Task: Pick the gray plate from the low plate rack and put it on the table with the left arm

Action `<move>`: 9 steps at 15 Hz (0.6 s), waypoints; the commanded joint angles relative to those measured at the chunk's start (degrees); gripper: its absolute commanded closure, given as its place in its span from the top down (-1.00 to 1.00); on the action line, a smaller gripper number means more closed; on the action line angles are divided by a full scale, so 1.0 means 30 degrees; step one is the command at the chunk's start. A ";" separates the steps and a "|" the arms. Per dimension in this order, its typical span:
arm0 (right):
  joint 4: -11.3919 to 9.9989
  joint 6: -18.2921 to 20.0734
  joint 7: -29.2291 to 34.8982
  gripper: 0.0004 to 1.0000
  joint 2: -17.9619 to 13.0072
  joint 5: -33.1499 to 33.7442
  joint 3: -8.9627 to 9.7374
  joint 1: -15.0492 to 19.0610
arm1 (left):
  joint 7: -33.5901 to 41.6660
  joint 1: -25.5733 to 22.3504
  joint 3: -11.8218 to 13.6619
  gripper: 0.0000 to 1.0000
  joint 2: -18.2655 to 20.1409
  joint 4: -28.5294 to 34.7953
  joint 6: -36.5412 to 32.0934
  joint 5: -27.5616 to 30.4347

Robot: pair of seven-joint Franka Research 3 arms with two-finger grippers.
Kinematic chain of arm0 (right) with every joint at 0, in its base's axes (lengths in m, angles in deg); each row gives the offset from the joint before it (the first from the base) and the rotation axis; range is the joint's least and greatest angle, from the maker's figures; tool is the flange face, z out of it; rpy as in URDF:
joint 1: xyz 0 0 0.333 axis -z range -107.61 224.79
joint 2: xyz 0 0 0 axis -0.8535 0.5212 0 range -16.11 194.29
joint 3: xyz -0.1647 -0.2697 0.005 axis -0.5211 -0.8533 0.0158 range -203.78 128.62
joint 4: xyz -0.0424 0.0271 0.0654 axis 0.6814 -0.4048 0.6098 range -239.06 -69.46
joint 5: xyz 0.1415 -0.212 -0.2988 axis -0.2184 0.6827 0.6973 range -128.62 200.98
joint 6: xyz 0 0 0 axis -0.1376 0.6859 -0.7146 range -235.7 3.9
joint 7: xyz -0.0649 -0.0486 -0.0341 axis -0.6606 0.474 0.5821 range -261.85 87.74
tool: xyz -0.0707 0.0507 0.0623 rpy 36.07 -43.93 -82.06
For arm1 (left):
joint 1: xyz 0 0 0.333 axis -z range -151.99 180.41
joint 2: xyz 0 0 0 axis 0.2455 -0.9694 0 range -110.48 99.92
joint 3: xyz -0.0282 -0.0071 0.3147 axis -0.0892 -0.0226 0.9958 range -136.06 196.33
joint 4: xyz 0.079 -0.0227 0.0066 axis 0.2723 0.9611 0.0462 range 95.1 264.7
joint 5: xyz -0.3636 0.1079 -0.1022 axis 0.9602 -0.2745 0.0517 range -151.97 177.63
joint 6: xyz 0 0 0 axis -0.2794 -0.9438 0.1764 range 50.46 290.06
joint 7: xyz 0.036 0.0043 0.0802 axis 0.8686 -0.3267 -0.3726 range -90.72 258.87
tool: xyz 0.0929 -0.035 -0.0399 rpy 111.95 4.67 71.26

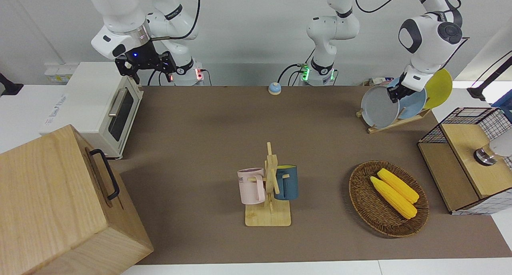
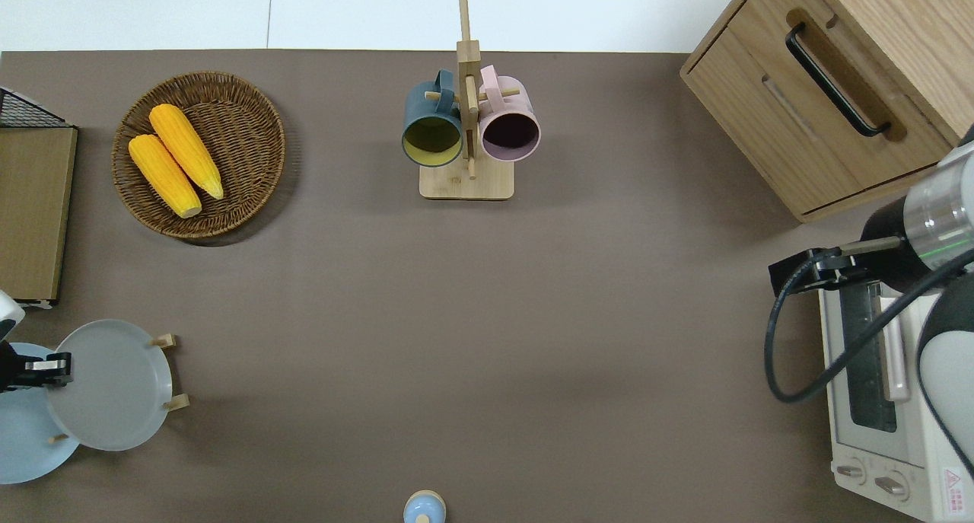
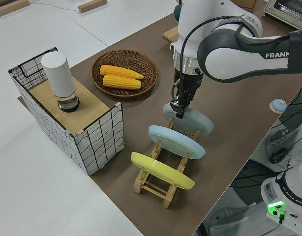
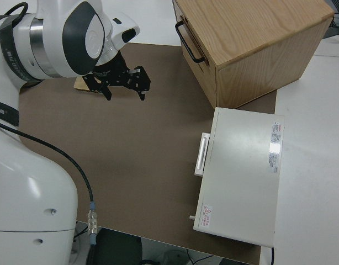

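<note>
Overhead view crops left fingers (image 2: 55, 368) at gray plate (image 2: 114, 386) rim.

The low plate rack (image 3: 161, 174) stood at the left arm's end of the table (image 1: 208, 147), three plates in it, with the corn basket (image 1: 388, 198) farther from the robots.
</note>
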 commanded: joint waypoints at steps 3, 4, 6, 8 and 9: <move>0.0138 0.0206 0.0226 0.97 -0.0038 0.0123 0.0404 0.0441 | -0.0252 0.0296 0.0186 -0.84 0.0427 -0.0310 -0.0229 0.0182; 0.0138 0.0206 0.0226 0.97 -0.0038 0.0123 0.0375 0.0441 | -0.0281 0.0296 0.0186 -0.87 0.0427 -0.0310 -0.0230 0.0182; 0.0138 0.0206 0.0226 0.97 -0.0038 0.0123 0.0404 0.0441 | -0.0252 0.0325 0.0186 -0.87 0.0427 -0.0310 -0.0230 0.0182; 0.0138 0.0235 0.0226 0.97 -0.0038 0.0123 0.0404 0.0441 | -0.0252 0.0325 0.0186 -0.87 0.0427 -0.0339 -0.0230 0.0182; 0.0138 0.0206 0.0226 0.97 -0.0038 0.0123 0.0404 0.0441 | -0.0223 0.0325 0.0186 -0.87 0.0427 -0.0369 -0.0230 0.0182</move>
